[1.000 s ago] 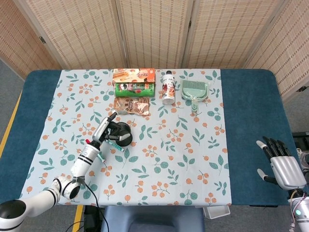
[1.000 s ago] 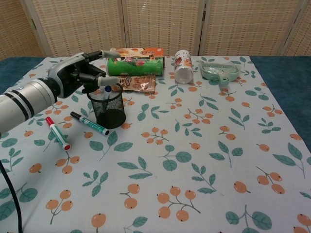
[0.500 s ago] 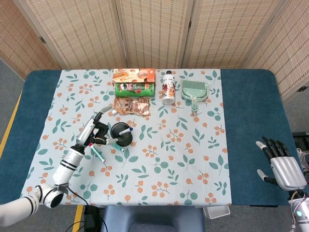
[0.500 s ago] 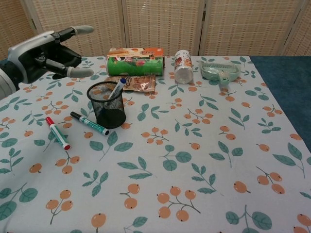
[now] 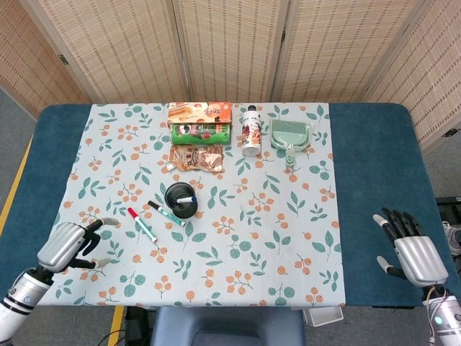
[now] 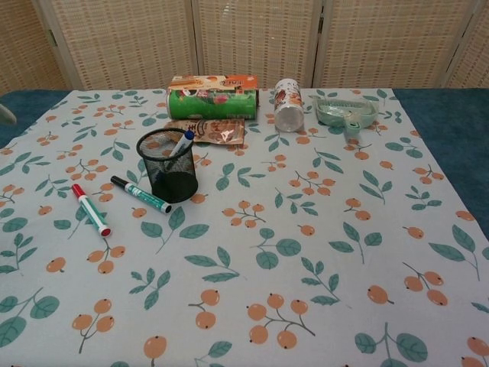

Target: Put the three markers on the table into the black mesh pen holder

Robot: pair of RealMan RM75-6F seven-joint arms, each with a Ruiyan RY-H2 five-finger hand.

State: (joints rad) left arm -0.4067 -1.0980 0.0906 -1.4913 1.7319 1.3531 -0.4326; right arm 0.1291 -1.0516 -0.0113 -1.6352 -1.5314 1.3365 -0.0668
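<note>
The black mesh pen holder (image 5: 179, 198) (image 6: 168, 164) stands left of the table's middle, with a blue-capped marker (image 6: 182, 142) leaning inside it. A green marker (image 5: 165, 213) (image 6: 140, 194) lies on the cloth just left of the holder. A red marker (image 5: 142, 224) (image 6: 91, 209) lies further left. My left hand (image 5: 66, 245) hovers at the table's near left corner, empty, fingers loosely curled and apart. My right hand (image 5: 411, 250) hovers open over the near right corner. Neither hand is plain in the chest view.
Along the back of the floral cloth (image 5: 238, 252) lie an orange box (image 5: 199, 112), a green can (image 5: 200, 131), a snack pouch (image 5: 197, 157), a white bottle (image 5: 250, 131) and a green dustpan (image 5: 290, 137). A small white cap (image 5: 168, 166) lies left of the pouch.
My left hand let the blue marker drop into the holder, then drew back from above it to the table's near left corner. The right hand shifted only slightly.
</note>
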